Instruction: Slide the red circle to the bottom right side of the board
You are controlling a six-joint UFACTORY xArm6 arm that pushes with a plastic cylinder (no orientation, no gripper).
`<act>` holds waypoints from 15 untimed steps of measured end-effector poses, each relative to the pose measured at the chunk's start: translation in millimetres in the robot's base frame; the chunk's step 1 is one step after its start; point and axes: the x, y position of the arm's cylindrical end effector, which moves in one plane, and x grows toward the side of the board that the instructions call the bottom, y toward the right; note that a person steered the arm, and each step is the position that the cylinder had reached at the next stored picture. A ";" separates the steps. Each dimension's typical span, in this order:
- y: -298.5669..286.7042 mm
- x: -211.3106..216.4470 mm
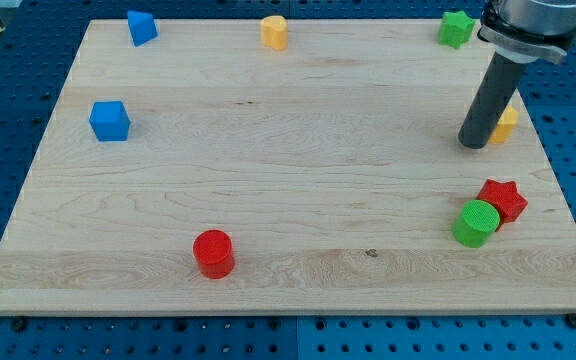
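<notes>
The red circle (pixel 213 253) is a short red cylinder near the view's bottom, left of centre, on the wooden board (pixel 288 170). My tip (pixel 474 144) is at the view's right, far from the red circle, up and to the right of it. The tip stands just left of a yellow block (pixel 507 124), which the rod partly hides. A red star (pixel 502 199) and a green circle (pixel 476 222) sit touching each other at the lower right, below my tip.
A blue cube (pixel 110 121) is at the left. A blue triangular block (pixel 141 27), a yellow block (pixel 274 32) and a green star (pixel 456 28) lie along the top edge. A blue perforated table surrounds the board.
</notes>
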 end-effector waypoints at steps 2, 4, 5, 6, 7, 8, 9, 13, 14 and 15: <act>-22.5 28.2; -156.8 29.2; -226.7 41.0; -284.9 66.2; -347.8 95.3; -377.7 130.4; -377.2 131.4; -242.4 147.7; -204.4 151.3; -169.1 152.6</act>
